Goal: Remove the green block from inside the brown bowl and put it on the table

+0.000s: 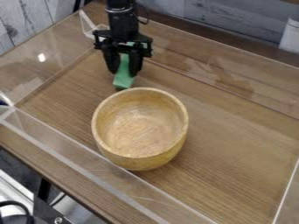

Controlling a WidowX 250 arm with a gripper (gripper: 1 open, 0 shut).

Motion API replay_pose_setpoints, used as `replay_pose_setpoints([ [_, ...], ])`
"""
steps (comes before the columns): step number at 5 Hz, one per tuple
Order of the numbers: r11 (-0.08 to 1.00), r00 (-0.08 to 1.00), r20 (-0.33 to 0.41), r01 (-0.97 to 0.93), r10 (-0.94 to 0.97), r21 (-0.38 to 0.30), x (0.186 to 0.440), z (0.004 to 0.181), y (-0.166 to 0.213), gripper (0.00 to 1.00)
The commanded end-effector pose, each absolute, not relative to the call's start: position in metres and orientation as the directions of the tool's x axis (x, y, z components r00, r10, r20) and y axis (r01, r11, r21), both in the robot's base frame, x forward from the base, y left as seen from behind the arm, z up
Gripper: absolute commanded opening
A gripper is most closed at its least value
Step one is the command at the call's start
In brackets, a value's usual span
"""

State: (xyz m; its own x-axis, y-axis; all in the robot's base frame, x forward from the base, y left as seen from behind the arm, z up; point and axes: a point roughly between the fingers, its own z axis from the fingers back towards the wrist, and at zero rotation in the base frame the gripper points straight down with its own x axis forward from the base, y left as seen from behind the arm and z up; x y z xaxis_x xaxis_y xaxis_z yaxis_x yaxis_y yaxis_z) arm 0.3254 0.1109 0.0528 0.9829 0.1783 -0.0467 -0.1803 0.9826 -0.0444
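The green block (121, 78) stands on end on the table (222, 105), just behind the brown bowl (142, 127) and outside it. My gripper (121, 66) points straight down over the block, its black fingers shut on the block's upper part. The block's lower end reaches the tabletop close to the bowl's far rim. The bowl is empty, with only wood grain showing inside.
Low clear acrylic walls (47, 140) border the tabletop on the left, front and back. The arm's black column (118, 13) rises at the back. A dark stand leg (47, 188) shows below the front edge.
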Motion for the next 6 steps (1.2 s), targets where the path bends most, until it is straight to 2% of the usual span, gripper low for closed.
replay_pose_setpoints([
  [1,0.986,0.986,0.017,-0.163,0.164,-0.036,0.338,0.072,0.110,0.00],
  [6,0.990,0.991,0.040,-0.129,0.132,-0.061,0.345,0.089,0.098,0.00],
])
